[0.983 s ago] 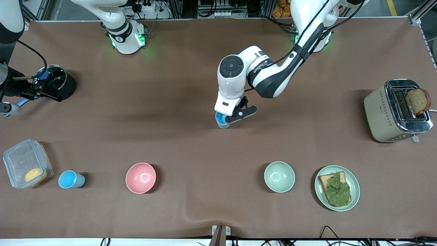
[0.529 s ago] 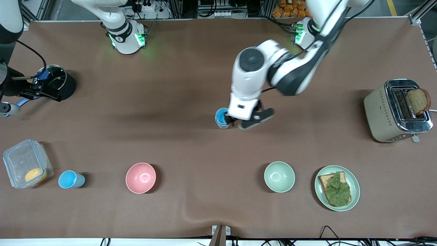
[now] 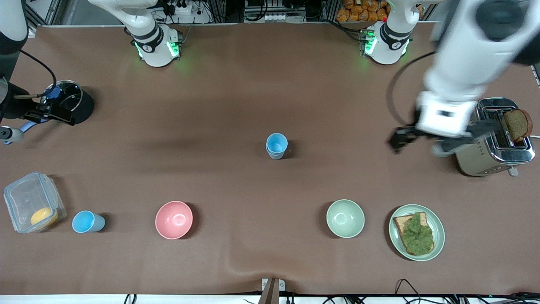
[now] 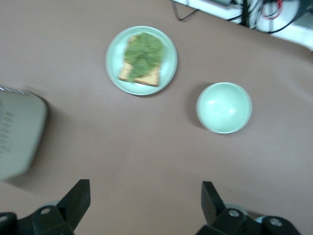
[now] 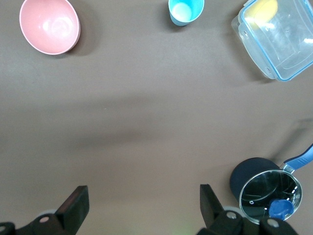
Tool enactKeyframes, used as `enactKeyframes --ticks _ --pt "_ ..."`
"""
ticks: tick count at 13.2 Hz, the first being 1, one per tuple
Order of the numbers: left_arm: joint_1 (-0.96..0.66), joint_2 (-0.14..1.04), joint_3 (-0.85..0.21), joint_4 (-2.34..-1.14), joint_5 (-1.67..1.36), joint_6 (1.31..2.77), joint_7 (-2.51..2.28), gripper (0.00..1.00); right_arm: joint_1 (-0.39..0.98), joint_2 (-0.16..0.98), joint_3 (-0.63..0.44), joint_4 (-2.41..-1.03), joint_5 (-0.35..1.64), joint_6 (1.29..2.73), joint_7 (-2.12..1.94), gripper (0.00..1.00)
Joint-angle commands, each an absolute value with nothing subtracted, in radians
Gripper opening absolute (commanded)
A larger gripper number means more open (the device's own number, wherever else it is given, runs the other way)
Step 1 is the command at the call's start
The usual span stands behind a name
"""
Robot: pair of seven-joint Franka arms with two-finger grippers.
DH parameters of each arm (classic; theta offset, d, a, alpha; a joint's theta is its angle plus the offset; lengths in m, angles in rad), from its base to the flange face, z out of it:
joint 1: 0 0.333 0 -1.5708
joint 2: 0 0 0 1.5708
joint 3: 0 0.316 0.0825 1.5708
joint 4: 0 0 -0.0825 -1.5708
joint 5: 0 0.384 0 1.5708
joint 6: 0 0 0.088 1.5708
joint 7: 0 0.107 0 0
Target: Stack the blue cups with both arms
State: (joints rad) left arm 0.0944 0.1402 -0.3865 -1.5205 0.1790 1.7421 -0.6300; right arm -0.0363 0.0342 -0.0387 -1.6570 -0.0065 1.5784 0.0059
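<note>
Left gripper (image 3: pixel 434 141) hangs wide open and empty over the table (image 3: pixel 236 84) beside the toaster (image 3: pixel 491 139), and that nearness looks like the main risk — a careless swing of so big an arm could clip the toaster or the bread slice (image 3: pixel 517 124) standing in its slot. Right gripper (image 5: pixel 142 208) waits, spread open and empty, over the bare table near the black pot (image 3: pixel 69 103). The stacked blue cups (image 3: pixel 276 145) sit mid-table, one nested in the other; they are light, so a rough placement of the next cup could tip them. A lone blue cup (image 3: pixel 87 221) stands between the plastic box (image 3: pixel 33 202) and the pink bowl (image 3: pixel 174 219), nearer the front camera, not yet stacked.

A second ago the left gripper was down on the mid-table cups — it has since let go and swung away toward its own end.
</note>
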Motion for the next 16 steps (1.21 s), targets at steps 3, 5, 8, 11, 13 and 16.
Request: enactKeyframes --ticks 3,5,8,11,13,16 --pt "0.224 0.045 -0.346 -1.568 0.083 1.64 -0.188 1.0 -0.055 0.031 -0.023 -1.652 -0.023 1.56 0.0 1.0" --pt "0.193 0.022 -0.282 -1.569 0.048 1.635 -0.154 1.0 -0.055 0.031 -0.023 -1.652 -0.023 1.559 0.002 1.0" --pt "0.124 -0.001 -0.198 -1.575 0.044 1.618 -0.133 1.0 -0.057 0.031 -0.025 -1.652 -0.023 1.559 0.002 1.0" --pt "0.082 -0.003 -0.161 -1.566 0.044 1.617 -0.133 1.0 -0.057 0.031 -0.025 -1.652 -0.023 1.559 0.002 1.0" --pt "0.037 -0.003 -0.111 -1.562 0.04 1.612 -0.133 1.0 -0.057 0.031 -0.025 -1.652 -0.023 1.559 0.0 1.0" --pt "0.025 -0.003 -0.101 -1.559 -0.023 1.58 -0.13 1.0 -0.057 0.031 -0.025 -1.652 -0.023 1.554 0.002 1.0"
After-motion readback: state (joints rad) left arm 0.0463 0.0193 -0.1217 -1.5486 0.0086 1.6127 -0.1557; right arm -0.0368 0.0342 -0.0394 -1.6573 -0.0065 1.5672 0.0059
